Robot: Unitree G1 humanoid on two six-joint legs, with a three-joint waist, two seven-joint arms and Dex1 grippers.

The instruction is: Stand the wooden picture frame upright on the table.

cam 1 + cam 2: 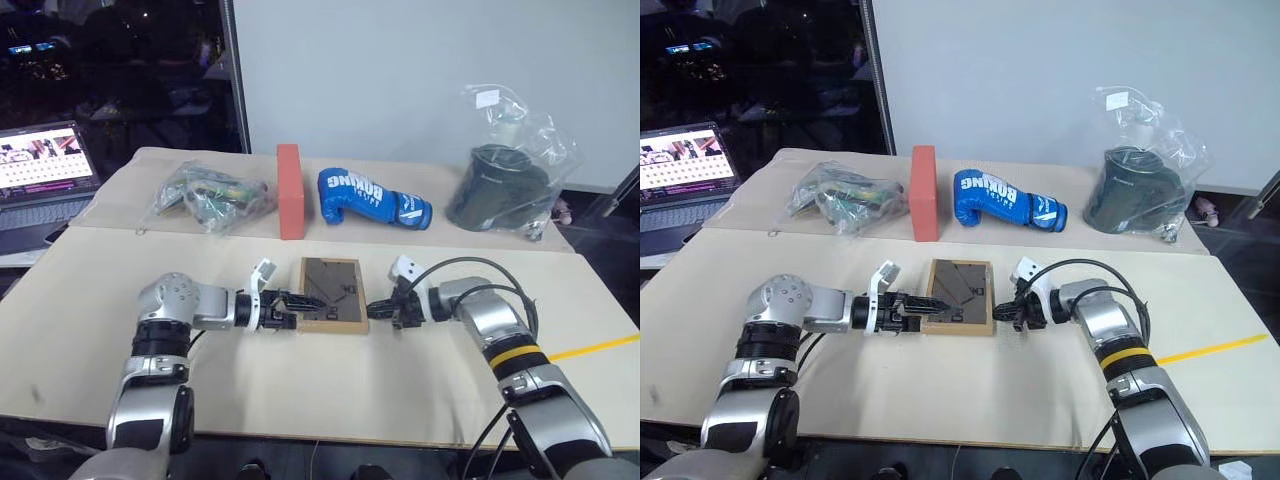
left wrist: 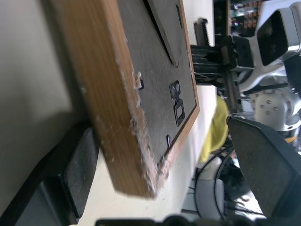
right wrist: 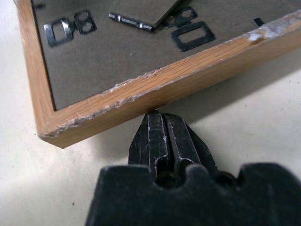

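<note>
The frame (image 1: 332,294) is seen lying flat, back up, on the tabletop (image 1: 300,390), on the near board just short of the seam. Its dark back and fold-out stand face upward, so the picture side is taken to be down. No edge is lifted yet.

The left claw (image 1: 296,303) is held wide open at the frame's left edge; in the left wrist view one finger (image 2: 70,174) lies on the tabletop beside the wooden rim while the other (image 2: 268,165) stands over the back, so the edge is straddled but not clamped. The right claw (image 1: 383,309) is fully closed on nothing, its tip pressed against or just beside the frame's right rim, as shown in the right wrist view (image 3: 162,136).

The step in hand is judged to be the bracing and seizing of the frame: it is steadied from the right while a grip is prepared on the left. Next, the left claw would need to be closed on the rim, the frame tilted up off the tabletop, and the stand swung out before it is set down.

Behind the frame, beyond the seam, a brick (image 1: 289,191), a blue glove (image 1: 368,197) and two bagged items (image 1: 210,195) (image 1: 503,180) are lined up, well apart from it.
</note>
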